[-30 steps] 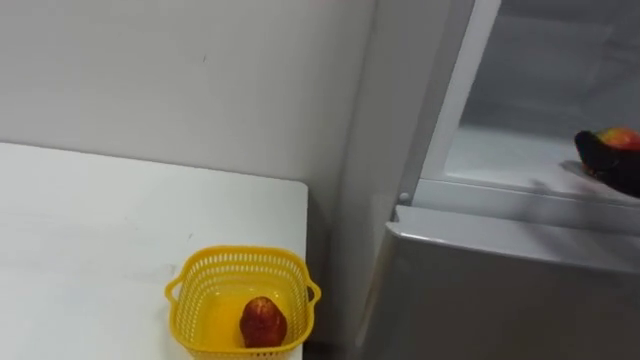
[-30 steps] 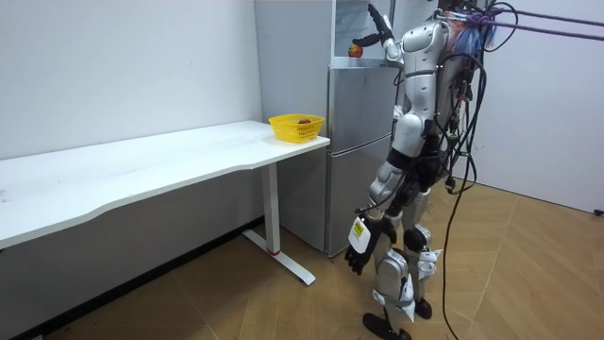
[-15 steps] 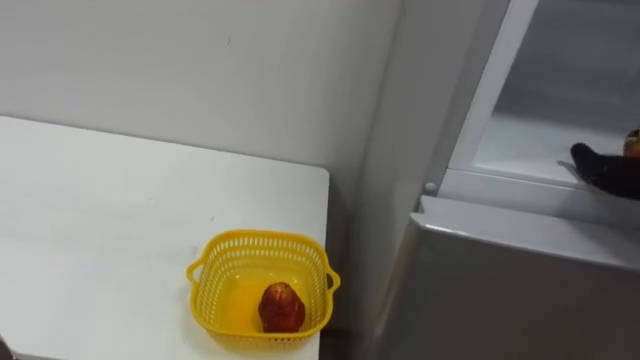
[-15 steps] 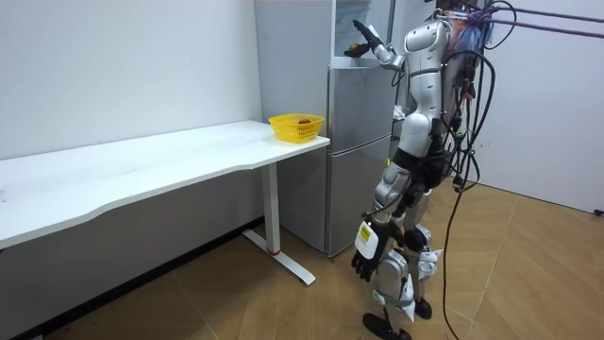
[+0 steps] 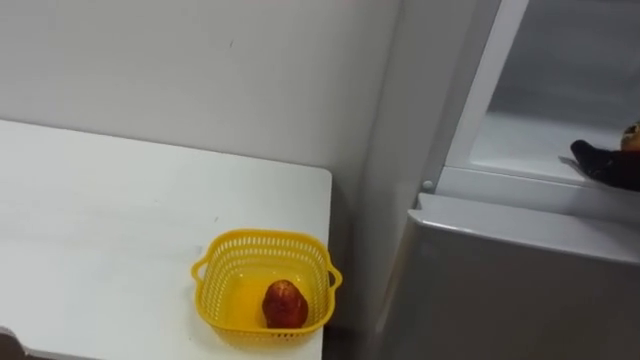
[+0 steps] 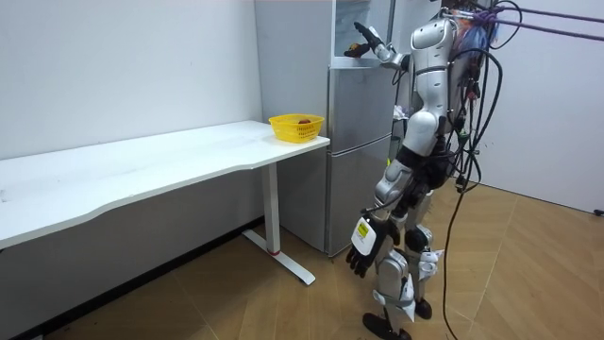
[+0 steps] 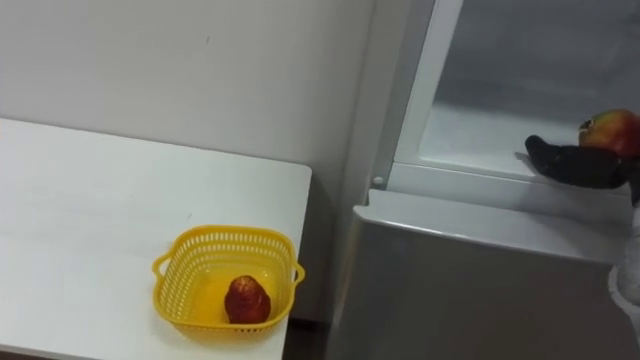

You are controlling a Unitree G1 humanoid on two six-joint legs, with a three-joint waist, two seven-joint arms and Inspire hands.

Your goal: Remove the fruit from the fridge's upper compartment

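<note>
Basket (image 5: 265, 237): bright yellow, lattice-patterned walls.
Fruit (image 5: 284, 304) in basket: dark red, perhaps streaked with orange.
Table (image 5: 100, 220): plain white.
Fridge (image 5: 520, 290): silver-grey outside, white inside.
Apple (image 7: 608, 128): red with a yellow-green patch.
Right hand (image 7: 575, 165): black.
Wall (image 5: 200, 70): off-white.
Floor (image 6: 528, 283): light brown wood, herringbone.

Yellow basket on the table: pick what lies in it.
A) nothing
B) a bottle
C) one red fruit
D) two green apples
C: a single red fruit lies on the floor of the yellow basket, which stands near the corner of the white table.
</note>
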